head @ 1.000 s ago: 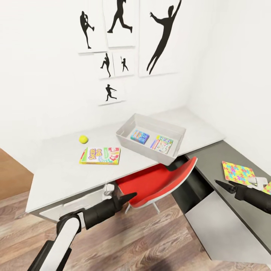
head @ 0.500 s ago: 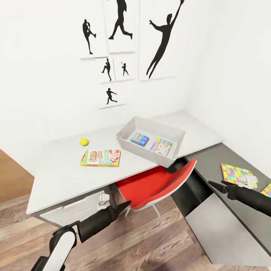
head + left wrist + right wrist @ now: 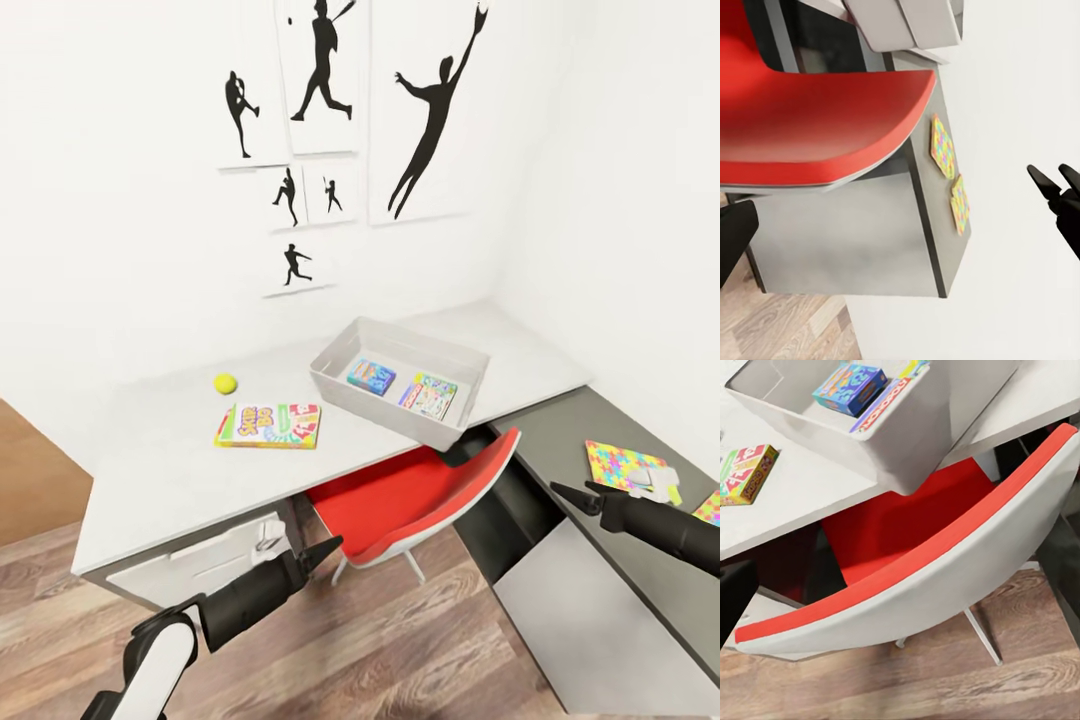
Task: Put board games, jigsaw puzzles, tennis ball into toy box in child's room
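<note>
The light grey toy box [image 3: 335, 372] stands on the pale table [image 3: 150, 470], jutting over its front edge. A small blue board game [image 3: 371, 375] and an illustrated one [image 3: 432, 395] lie inside it. The Skip-Bo game [image 3: 268, 425] and the tennis ball [image 3: 225, 382] lie on the table left of it. One jigsaw puzzle [image 3: 622, 465] lies on the dark cabinet top, another [image 3: 708, 505] at the picture's right edge. My left gripper [image 3: 325, 550] hangs open below the table's front, holding nothing. My right gripper [image 3: 565, 492] is open, in the air, pointing toward the chair.
A red chair [image 3: 410, 495] with a white shell is tucked under the table between my two arms. The dark grey cabinet [image 3: 560, 430] joins the table at the right corner. White drawers [image 3: 200, 555] sit under the table's left part. Wood floor lies below.
The whole view has shifted a little. My left arm has dropped lower and pulled back from the chair. My right gripper has drifted slightly left. The toys have not moved.
</note>
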Available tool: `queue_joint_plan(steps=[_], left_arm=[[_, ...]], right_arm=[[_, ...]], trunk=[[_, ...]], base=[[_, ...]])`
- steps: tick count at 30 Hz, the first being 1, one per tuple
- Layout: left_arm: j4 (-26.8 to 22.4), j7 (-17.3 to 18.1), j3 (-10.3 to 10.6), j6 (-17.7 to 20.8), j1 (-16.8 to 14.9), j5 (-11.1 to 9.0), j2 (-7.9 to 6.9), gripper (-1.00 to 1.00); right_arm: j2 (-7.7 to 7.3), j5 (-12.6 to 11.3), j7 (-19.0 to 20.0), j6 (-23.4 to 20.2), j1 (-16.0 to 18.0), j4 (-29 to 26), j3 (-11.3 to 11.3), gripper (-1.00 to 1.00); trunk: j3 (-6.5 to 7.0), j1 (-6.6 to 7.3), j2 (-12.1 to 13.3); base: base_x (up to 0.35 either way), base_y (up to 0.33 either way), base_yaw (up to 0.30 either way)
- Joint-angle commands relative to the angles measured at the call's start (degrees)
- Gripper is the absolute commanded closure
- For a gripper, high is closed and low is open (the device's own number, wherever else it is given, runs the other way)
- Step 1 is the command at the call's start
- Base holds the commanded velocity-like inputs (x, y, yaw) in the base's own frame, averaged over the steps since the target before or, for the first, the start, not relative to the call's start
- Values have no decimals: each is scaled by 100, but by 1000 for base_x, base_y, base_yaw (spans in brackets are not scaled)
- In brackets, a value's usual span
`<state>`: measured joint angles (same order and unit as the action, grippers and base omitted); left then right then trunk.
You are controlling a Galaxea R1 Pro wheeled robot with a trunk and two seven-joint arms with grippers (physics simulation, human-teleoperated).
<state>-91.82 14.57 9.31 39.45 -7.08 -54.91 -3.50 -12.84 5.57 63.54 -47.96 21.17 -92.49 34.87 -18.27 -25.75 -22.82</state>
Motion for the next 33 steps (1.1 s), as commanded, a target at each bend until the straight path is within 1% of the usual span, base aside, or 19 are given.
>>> queue_joint_plan(steps=[1, 33], left_arm=[[-2, 1, -3, 17, 1, -12, -4, -100], [20, -34, -13, -16, 22, 18, -10, -100]], right_arm=[[1, 59, 59, -30, 7, -6, 6, -100], [1, 59, 56, -21, 1, -6, -6, -100]], trunk=[[0, -4, -10], [305, -4, -10]], base=[[0, 0, 0], [0, 0, 0]])
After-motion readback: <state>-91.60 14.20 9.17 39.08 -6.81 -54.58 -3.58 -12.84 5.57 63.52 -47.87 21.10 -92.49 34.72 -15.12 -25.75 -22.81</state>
